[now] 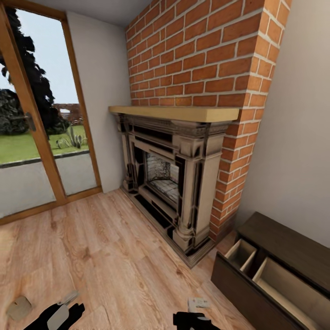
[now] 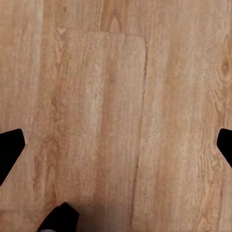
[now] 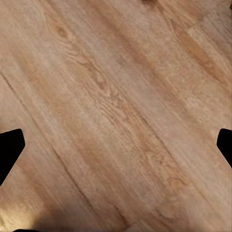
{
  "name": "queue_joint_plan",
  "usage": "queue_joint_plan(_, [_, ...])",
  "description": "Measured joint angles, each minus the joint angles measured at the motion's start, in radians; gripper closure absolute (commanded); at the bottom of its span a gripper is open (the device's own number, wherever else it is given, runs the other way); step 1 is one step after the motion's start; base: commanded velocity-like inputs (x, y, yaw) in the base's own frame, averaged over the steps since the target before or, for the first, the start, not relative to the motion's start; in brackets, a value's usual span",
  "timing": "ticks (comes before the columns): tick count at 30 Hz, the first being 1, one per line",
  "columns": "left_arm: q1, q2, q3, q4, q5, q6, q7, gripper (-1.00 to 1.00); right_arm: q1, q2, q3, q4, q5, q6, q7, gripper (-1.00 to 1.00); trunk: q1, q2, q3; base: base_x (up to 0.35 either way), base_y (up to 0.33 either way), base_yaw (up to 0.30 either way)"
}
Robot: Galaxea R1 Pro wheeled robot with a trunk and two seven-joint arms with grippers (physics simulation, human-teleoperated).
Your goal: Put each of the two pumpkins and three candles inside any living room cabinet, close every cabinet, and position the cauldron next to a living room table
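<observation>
Nearest in the head view, the left gripper (image 1: 57, 314) sits dark and low at the bottom edge over the wooden floor (image 1: 105, 256), and just to its left a stubby grey-beige candle (image 1: 19, 307) lies on the boards, close beside the gripper but apart from it. The right gripper (image 1: 195, 316) pokes in at the bottom, right of centre. Far right, the dark brown cabinet (image 1: 284, 243) stands along the wall with one wide front pulled open, pale beige insides showing. Beyond it the stone fireplace (image 1: 169, 178) stands under its wooden mantel (image 1: 176, 112), backed by the brick chimney (image 1: 206, 55). Far left, the glazed door (image 1: 36, 114) looks out on grass.

On to the left wrist view: bare floor planks (image 2: 111, 121), with the left gripper's fingertips (image 2: 9, 150) black at opposite edges, spread wide with nothing between them.

Right wrist view: more planks (image 3: 116, 111) running diagonally, and the right gripper's fingertips (image 3: 9, 150) again at opposite edges, jaws wide apart and empty.
</observation>
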Motion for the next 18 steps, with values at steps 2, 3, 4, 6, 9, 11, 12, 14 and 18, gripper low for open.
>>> queue_joint_plan(2, [0.0, -0.003, 0.0, 0.001, 0.0, 0.0, 0.0, -1.0, 0.0, 0.001, 0.0, 0.001, 0.0, -0.005, 0.001, -1.0, 0.0, 0.0, -0.002, 0.0, 0.283, 0.199])
queue_joint_plan(3, [0.0, -0.004, 0.0, 0.002, 0.001, 0.0, 0.0, -1.0, 0.0, 0.001, 0.0, 0.001, 0.0, -0.006, 0.001, -1.0, 0.0, 0.0, -0.004, 0.0, 0.287, 0.197])
queue_joint_plan(4, [0.0, -0.004, 0.0, 0.004, 0.001, -0.001, 0.0, -1.0, 0.0, 0.001, 0.0, -0.001, 0.0, -0.007, 0.002, -1.0, 0.0, 0.0, -0.005, 0.014, 0.289, 0.195])
queue_joint_plan(6, [0.001, -0.003, 0.0, 0.005, 0.001, -0.001, 0.0, -1.0, 0.0, 0.001, 0.0, -0.002, 0.0, -0.01, 0.002, -1.0, 0.0, 0.0, -0.007, 0.044, 0.29, 0.193])
queue_joint_plan(9, [0.001, -0.003, 0.0, 0.014, 0.0, -0.001, 0.0, -1.0, 0.0, 0.001, 0.0, -0.002, 0.0, -0.02, 0.004, -1.0, 0.0, 0.0, -0.011, 0.069, 0.291, 0.184])
queue_joint_plan(11, [0.001, -0.003, 0.0, 0.018, 0.0, -0.002, 0.0, -1.0, 0.0, 0.001, 0.0, -0.002, 0.0, -0.022, 0.006, -1.0, 0.0, 0.0, -0.014, 0.079, 0.291, 0.18])
queue_joint_plan(12, [0.001, -0.004, 0.0, 0.019, 0.0, -0.002, 0.0, -1.0, 0.0, 0.001, 0.0, -0.002, 0.0, -0.023, 0.006, -1.0, 0.0, 0.0, -0.015, 0.082, 0.291, 0.179])
queue_joint_plan(14, [0.001, -0.004, 0.0, 0.019, 0.0, -0.002, 0.0, -1.0, 0.0, 0.001, 0.0, -0.002, 0.0, -0.023, 0.006, -1.0, 0.0, 0.0, -0.017, 0.083, 0.291, 0.179])
queue_joint_plan(18, [0.002, -0.003, 0.0, 0.02, -0.002, -0.002, 0.0, -1.0, 0.0, 0.001, 0.0, -0.002, 0.0, -0.023, 0.006, -1.0, 0.0, 0.0, -0.022, 0.108, 0.291, 0.178])
